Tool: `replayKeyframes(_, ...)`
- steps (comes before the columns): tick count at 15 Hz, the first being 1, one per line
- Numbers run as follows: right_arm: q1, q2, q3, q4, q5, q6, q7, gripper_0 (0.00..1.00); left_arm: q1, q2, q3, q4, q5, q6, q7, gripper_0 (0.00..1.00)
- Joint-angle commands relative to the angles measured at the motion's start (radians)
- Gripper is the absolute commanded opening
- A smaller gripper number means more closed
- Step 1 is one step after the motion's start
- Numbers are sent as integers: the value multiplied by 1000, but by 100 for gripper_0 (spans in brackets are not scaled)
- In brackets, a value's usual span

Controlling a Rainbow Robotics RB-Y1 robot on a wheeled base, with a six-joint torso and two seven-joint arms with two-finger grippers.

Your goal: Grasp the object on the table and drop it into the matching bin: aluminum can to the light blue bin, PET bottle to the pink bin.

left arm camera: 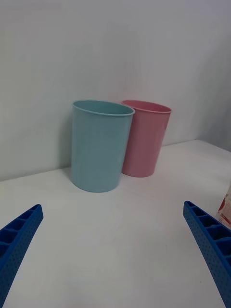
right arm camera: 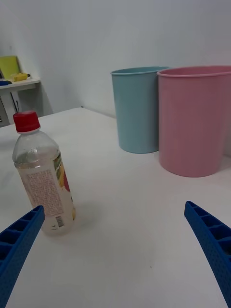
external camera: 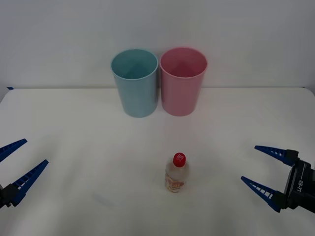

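A small clear PET bottle [external camera: 176,173] [right arm camera: 44,176] with a red cap and orange-and-white label stands upright on the white table [external camera: 83,147], near the front centre. Behind it stand the light blue bin [external camera: 135,82] [right arm camera: 137,109] [left arm camera: 100,144] and, touching its right side, the pink bin [external camera: 182,81] [right arm camera: 194,120] [left arm camera: 145,137]. My right gripper [external camera: 256,166] [right arm camera: 115,250] hovers open to the right of the bottle, nothing between its fingers. At the left edge of the table my left gripper [external camera: 22,160] [left arm camera: 113,250] is open and holds nothing. A sliver of the bottle's label [left arm camera: 225,204] shows at the left wrist view's edge.
A plain white wall rises right behind the bins. A shelf with yellow items [right arm camera: 14,72] stands far off beyond the table. Bare tabletop lies between the bottle and the bins.
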Motion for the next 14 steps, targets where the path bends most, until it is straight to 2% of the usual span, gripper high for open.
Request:
replayKeyframes(1,-35,-1,39,22,34,-11,9,100,0,0,0,0,0,0,0,100)
replayKeyframes(9,-62,-3,211,22,39,80,58,100,0,0,0,0,0,0,0,100)
replayKeyframes(14,-101,-3,355,19,39,205,92,100,0,0,0,0,0,0,0,100)
